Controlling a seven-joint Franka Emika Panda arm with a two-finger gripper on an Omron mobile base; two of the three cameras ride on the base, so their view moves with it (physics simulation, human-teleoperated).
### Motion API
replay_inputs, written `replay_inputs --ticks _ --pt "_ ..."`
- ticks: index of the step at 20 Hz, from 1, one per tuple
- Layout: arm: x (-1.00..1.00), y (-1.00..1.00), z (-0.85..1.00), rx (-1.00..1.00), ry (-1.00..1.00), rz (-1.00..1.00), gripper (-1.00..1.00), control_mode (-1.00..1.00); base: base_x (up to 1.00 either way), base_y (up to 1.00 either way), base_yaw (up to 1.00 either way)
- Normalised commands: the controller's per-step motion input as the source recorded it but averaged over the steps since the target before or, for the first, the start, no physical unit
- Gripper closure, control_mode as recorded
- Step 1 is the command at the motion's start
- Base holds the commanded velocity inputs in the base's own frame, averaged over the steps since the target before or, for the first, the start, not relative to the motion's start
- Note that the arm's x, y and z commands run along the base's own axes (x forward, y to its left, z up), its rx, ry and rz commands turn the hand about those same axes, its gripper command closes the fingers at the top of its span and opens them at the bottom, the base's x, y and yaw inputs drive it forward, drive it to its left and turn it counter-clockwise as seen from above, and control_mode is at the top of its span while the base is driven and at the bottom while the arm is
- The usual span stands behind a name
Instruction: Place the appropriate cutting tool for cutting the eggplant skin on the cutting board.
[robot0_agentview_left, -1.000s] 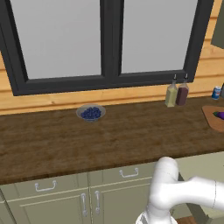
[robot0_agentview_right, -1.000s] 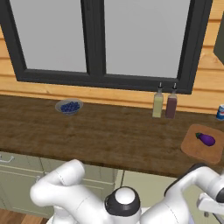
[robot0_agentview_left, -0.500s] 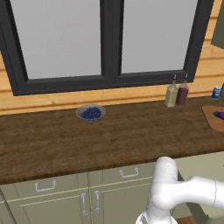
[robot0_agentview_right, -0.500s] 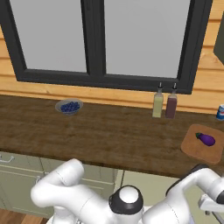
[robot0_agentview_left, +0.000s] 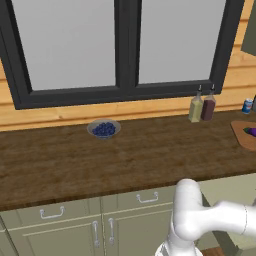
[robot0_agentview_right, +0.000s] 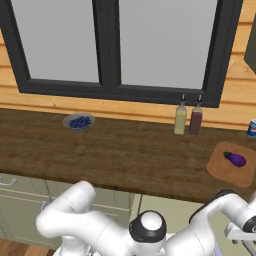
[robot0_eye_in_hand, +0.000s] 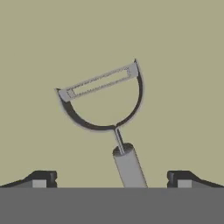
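Desk (robot0_agentview_right: 130, 155) runs below the window (robot0_agentview_right: 120, 45), cabinet doors (robot0_agentview_left: 100, 230) under its front edge; bowl of berries (robot0_agentview_right: 79, 121) at the left, toward the back; two bottles (robot0_agentview_right: 187, 118) side by side against the back wall, right of centre; can (robot0_agentview_right: 252, 128) farther right; cutting board (robot0_agentview_right: 231, 165) at the desk's right end near the front, eggplant (robot0_agentview_right: 234, 159) lying on it; peeler (robot0_eye_in_hand: 107, 111) on a flat surface between the spread fingertips of the end effector (robot0_eye_in_hand: 111, 178), handle nearest the camera.
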Motion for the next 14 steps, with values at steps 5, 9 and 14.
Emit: replay_inputs --ticks 5,9,14 --pt "0.15 -0.14 -0.32 0.00 -0.01 0.02 -1.00 -1.00 0.00 0.00 0.00" --pt "0.00 0.00 -0.53 0.00 -0.01 0.04 -1.00 -1.00 0.00 0.00 0.00" --pt "0.00 0.21 -0.65 0.00 -0.05 0.08 1.00 -1.00 0.00 0.00 0.00"
